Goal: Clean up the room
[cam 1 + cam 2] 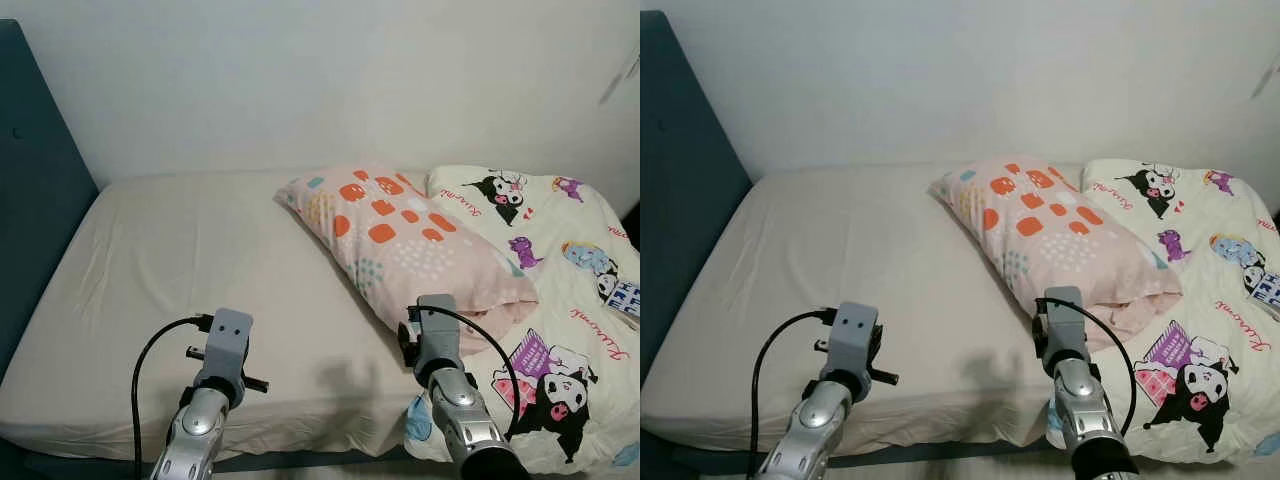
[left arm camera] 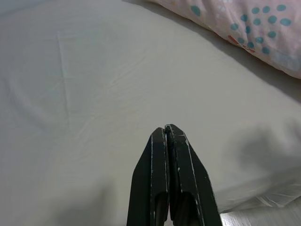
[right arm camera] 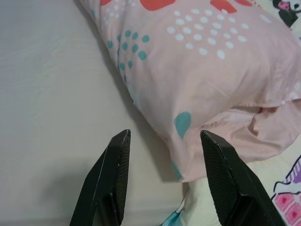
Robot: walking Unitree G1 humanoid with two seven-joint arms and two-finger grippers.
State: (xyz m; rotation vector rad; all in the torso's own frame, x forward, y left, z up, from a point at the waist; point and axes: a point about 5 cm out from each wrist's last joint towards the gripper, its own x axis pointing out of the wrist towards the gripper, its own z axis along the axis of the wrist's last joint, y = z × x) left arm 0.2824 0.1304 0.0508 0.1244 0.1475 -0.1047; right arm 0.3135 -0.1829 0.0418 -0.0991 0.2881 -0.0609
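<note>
**Q:** Jaws first: how did each gripper stand?

**A:** Parted on the right, pressed together on the left. The right gripper [image 3: 164,139] held its 2 black fingers spread wide, and the near corner of the pillow sat between the tips, though neither finger visibly touched the fabric. The left gripper [image 2: 168,129] had its 2 fingers flat against each other with nothing between them, poised above bare sheet.

**Q:** What was the biggest thing in the scene?

**A:** A bed [image 1: 180,270] covered in a plain cream sheet, lightly creased, with a dark teal headboard [image 1: 35,190] along the robot's left side and a white wall [image 1: 330,80] behind.

**Q:** And next in size?

**A:** A cream quilt [image 1: 560,300] printed with cartoon characters, spread over the right part of the bed and reaching its near edge.

**Q:** Where was the pillow?

**A:** The pillow [image 1: 410,240], pink with orange blocks and white and teal dots, lay slanted from mid-bed toward the right front. Its near end rested partly on the quilt, just ahead of the right gripper.

**Q:** Anything smaller?

**A:** Both silver forearms rose from the bottom of the head views, each with a black cable looping beside it. The left arm was over the front edge of the mattress, well apart from the pillow.
</note>
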